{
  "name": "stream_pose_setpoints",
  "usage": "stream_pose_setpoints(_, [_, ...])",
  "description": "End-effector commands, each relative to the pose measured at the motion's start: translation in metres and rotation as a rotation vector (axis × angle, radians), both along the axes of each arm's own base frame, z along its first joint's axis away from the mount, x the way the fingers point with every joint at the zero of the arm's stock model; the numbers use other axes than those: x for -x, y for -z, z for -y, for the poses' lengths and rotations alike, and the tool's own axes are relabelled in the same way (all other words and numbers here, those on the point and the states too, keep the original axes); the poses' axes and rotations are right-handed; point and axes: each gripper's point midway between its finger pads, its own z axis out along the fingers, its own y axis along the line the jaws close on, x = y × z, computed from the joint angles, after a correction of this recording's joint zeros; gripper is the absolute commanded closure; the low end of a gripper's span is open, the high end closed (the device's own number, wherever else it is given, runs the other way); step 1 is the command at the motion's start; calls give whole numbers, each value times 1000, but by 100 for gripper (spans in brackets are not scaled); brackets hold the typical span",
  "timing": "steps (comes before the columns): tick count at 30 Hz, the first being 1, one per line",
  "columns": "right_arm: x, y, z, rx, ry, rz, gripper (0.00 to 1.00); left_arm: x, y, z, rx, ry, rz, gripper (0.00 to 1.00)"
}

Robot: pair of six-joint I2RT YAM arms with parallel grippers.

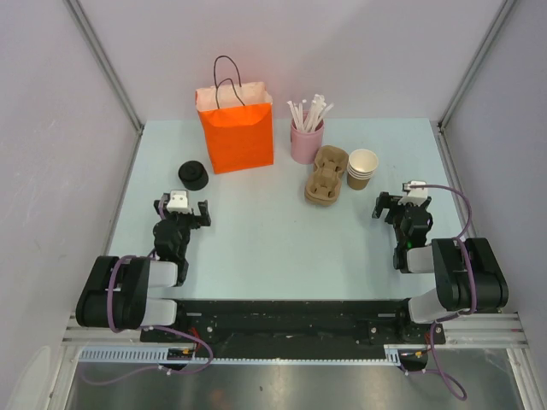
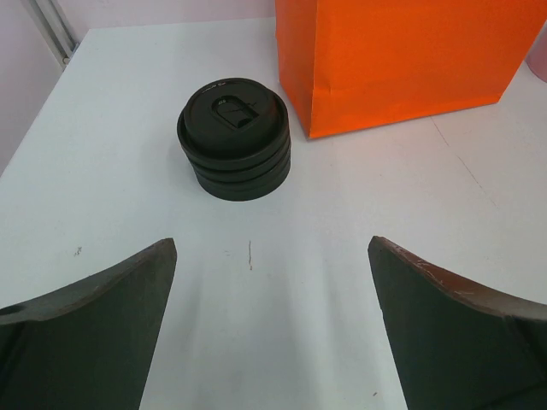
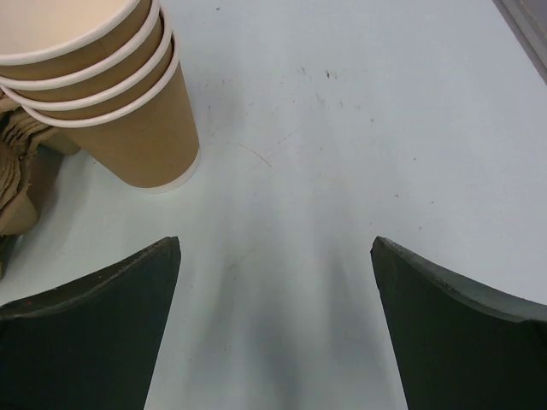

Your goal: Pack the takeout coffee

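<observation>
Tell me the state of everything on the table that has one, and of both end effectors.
orange bag: upright, top open
black lids: stacked, on no cup
paper cups: nested, upright, no lid
cup carrier: lying flat, empty
pink holder: upright, holding straws
left end effector: open, empty
right end effector: open, empty

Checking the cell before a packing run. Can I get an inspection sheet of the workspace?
Surface: pale blue table, faint marks, nothing spilled.
Job's things: orange paper bag upright at the back; no lidded coffee cup seen.
Clutter: stack of black lids left of the bag; stacked paper cups, pulp carrier and pink holder of straws to its right.
Grippers: left gripper and right gripper both open, empty, low over the table.
Cables: purple cables looped along both arms, no snag seen.
Surroundings: pale walls, metal corner posts.
</observation>
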Motion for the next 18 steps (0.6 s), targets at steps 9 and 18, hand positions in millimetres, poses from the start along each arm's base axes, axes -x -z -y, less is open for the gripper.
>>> stream_pose_setpoints(9, [-8,-46,4,-15,26,50,0,-8,-23,-1,-5,-4,79,0])
stream_pose_setpoints(18, [-6,-114,-15,-220,-57,26,3,-29,-43,34,-82,210,-60,0])
